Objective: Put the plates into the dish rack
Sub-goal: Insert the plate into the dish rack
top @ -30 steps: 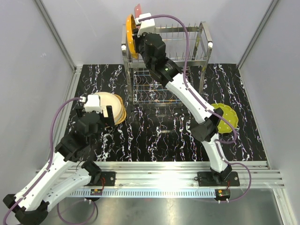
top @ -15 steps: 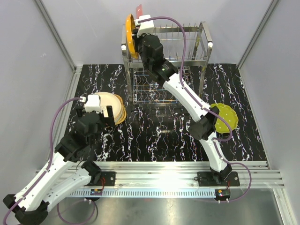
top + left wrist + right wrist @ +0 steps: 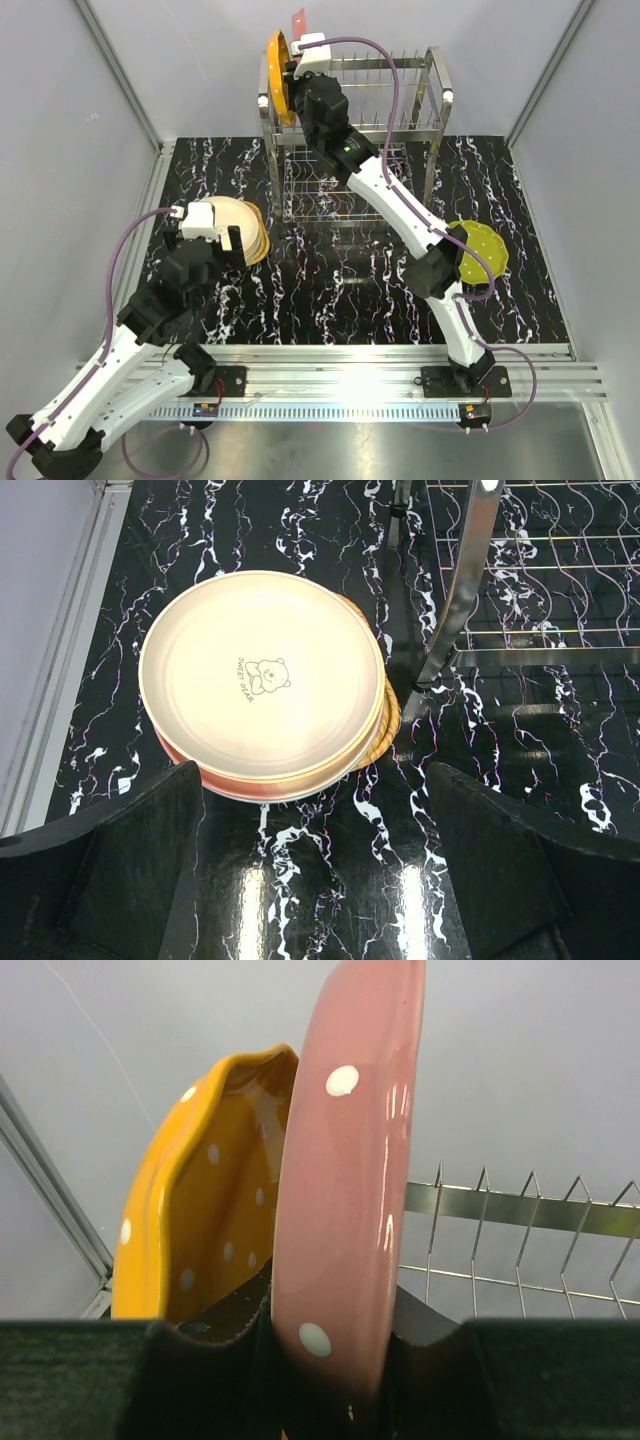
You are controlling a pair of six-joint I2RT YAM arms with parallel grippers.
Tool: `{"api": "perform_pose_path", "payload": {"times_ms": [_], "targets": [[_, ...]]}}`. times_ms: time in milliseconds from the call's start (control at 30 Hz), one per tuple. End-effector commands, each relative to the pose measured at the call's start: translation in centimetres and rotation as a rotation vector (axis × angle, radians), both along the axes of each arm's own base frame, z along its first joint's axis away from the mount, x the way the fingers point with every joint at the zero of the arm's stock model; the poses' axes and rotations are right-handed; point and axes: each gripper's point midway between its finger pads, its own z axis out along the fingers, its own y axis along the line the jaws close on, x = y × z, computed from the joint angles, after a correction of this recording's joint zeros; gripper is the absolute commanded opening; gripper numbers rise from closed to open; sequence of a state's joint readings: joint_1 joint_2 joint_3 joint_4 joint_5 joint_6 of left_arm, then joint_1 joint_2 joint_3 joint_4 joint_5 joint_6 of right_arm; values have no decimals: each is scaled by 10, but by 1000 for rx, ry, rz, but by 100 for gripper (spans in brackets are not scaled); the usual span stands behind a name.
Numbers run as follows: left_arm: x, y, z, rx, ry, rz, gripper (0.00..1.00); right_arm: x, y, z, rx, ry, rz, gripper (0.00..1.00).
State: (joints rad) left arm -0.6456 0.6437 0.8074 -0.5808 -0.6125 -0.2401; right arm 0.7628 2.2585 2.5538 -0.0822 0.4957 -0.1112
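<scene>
My right fingers [image 3: 225,1340] are clamped on the lower rim of the pink plate [image 3: 345,1210]. They hold it on edge at the top left end of the rack [image 3: 437,92], just beside the orange plate [image 3: 205,1220] that stands upright there. From the wrist view I can't tell whether the two plates touch. Nor can I tell whether the pink one's bottom edge sits between prongs, because the fingers hide that part.

That is my main worry. If I let go before the rim is seated in a slot, the plate could tip onto the orange one or slide off the top tier. From up there, a fall onto the worktop [image 3: 330,290] would likely break it. The glaze looks slick and the grip covers only a small bit of rim, so the plate may also swivel in the fingers if it catches a prong. Pushing further left would shove the orange plate, which sits at the very end of the row.

My left fingers [image 3: 130,870] are spread wide above the stack [image 3: 262,675] near the rack's left leg, touching nothing. A green plate [image 3: 487,252] lies by the elbow of the right arm [image 3: 400,205], and a careless pull-back could sweep it.
</scene>
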Motion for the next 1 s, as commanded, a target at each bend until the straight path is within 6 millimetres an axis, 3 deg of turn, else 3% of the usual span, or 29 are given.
{"api": "perform_pose_path", "payload": {"times_ms": [0, 233, 533, 700, 967], "targets": [[6, -5, 7, -38, -32, -1, 99, -32, -16, 88, 197, -162, 49, 1], [6, -7, 6, -39, -27, -10, 99, -37, -20, 85, 200, -135, 55, 7], [7, -9, 5, -37, -21, -15, 99, -50, -30, 105, 228, -145, 65, 13], [7, -9, 5, -36, -20, -15, 99, -52, -30, 102, 204, -123, 72, 33], [7, -10, 2, -31, -11, -21, 99, -50, -28, 90, 191, -92, 69, 41]]}}
